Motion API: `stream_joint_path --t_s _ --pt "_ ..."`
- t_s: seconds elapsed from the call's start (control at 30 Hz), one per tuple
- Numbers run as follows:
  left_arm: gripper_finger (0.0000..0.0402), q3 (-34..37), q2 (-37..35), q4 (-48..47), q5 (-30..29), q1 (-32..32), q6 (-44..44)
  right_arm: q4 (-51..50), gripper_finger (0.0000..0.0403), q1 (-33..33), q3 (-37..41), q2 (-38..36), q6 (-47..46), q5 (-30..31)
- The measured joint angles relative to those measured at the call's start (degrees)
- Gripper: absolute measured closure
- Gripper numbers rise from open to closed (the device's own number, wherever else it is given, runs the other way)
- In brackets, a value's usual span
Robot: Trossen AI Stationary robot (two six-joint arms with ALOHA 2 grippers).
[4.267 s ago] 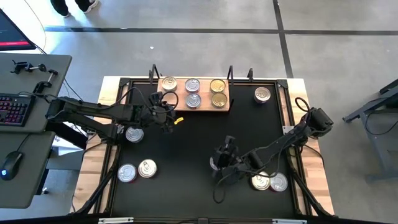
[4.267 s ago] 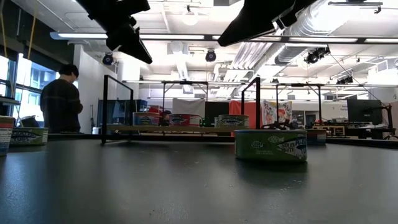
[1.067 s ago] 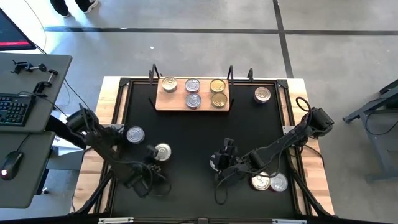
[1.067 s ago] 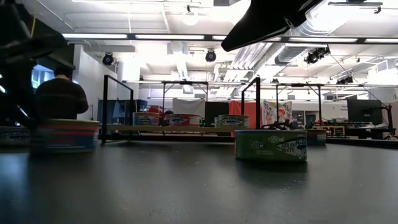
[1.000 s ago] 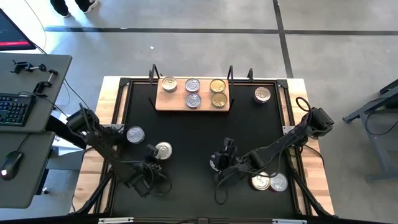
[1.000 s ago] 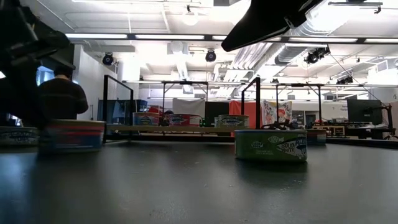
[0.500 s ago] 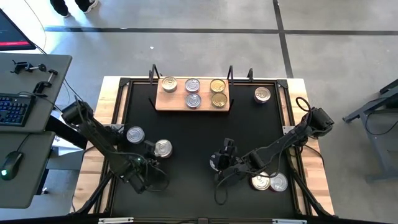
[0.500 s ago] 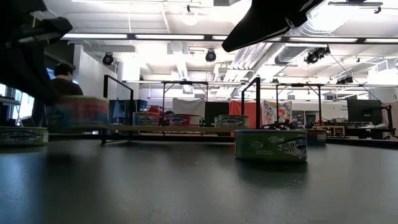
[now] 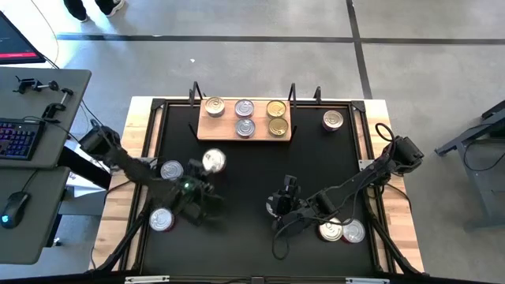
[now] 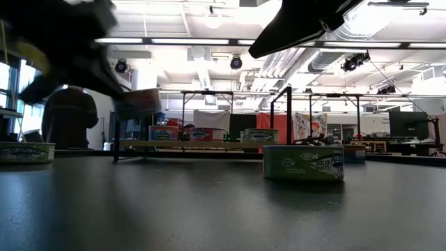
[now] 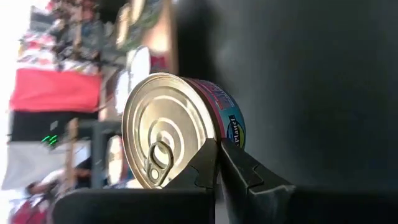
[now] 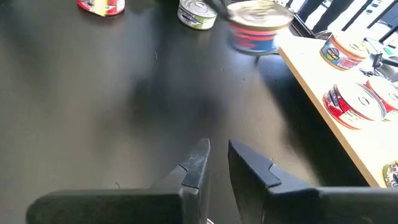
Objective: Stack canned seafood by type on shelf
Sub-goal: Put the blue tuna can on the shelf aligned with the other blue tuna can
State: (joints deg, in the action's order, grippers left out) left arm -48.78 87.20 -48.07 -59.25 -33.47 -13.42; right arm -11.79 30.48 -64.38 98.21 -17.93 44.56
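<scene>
While two tins [image 9: 342, 230] lie at the near right of the table [image 9: 398, 229], the right end effector [image 9: 284, 207] rests just beside them over the mat [image 9: 252, 166], fingers nearly closed and empty. Left of centre, the left end effector [image 9: 207, 175] is clenched on a raised tin [image 9: 213, 161]. Farthest back, the shelf [image 9: 225, 130] carries five tins [image 9: 245, 108].
</scene>
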Motion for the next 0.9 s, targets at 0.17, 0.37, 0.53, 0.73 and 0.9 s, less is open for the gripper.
stream_joint_path --t_s 0.17,0.37,0.53,0.73,0.9 --pt "0.0401 -0.02 0.00 0.99 0.79 10.87 8.64 0.00 0.0355 0.00 0.00 0.00 0.00 0.04" --pt "0.0401 -0.02 0.00 8.64 9.12 24.88 22.67 0.00 0.0355 0.01 0.00 0.00 0.00 0.17" --pt "0.0401 -0.02 -0.02 15.42 13.17 33.68 32.32 0.00 0.0355 0.02 0.00 0.00 0.00 0.17" --pt "0.0401 -0.02 -0.04 16.68 14.28 39.84 36.08 0.00 0.0355 0.02 0.00 0.00 0.00 0.15" --pt "0.0398 -0.08 -0.09 16.35 15.10 42.21 36.81 0.00 0.0355 0.02 0.00 0.00 0.00 0.15"
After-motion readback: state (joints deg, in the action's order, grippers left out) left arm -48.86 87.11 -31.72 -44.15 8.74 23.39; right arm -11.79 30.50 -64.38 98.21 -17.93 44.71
